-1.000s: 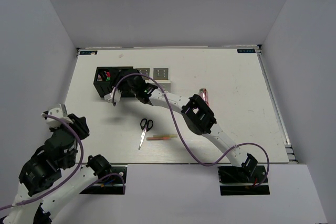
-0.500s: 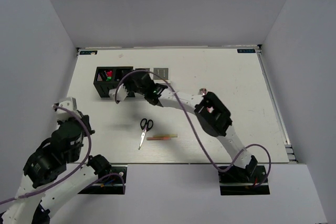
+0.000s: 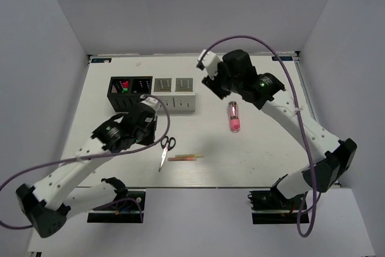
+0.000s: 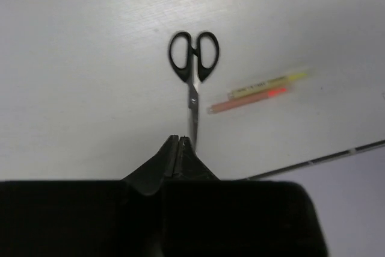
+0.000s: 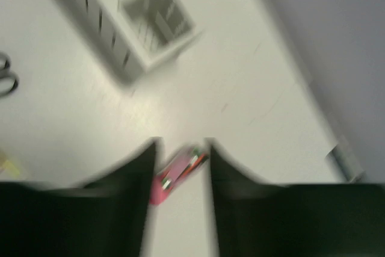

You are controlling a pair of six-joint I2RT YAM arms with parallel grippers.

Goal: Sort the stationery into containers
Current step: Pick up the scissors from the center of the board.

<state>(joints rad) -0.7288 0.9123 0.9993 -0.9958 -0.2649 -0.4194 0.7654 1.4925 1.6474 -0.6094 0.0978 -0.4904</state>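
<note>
**Scissors for the left hand, pink tube for the right**

From above: The scissors lie on the bench, not far from its front edge. Their long side runs front to back. The black rings point toward the row of boxes and the tips point toward the robot. The left hand hangs just left of the rings, between the scissors and the boxes. It is much nearer to the scissors than the right hand is. Two thin sticks lie crosswise, just right of the blades. The pink tube lies to the right of the boxes, and it too runs front to back. The right hand is over the back of the bench, so the tube lies on the robot's side of it and is near.

Left wrist: The two fingers are pressed together into a point and hold nothing. The scissors lie straight ahead with the blades toward the hand and the rings at the far end. The sticks lie off to the right. I think the hand must open before it can take the scissors.

Right wrist: This picture is blurry. The fingers stand apart with a narrow gap, and they hold nothing. The tube shows in that gap, lying at a slant. A white box sits up and to the left.
</note>
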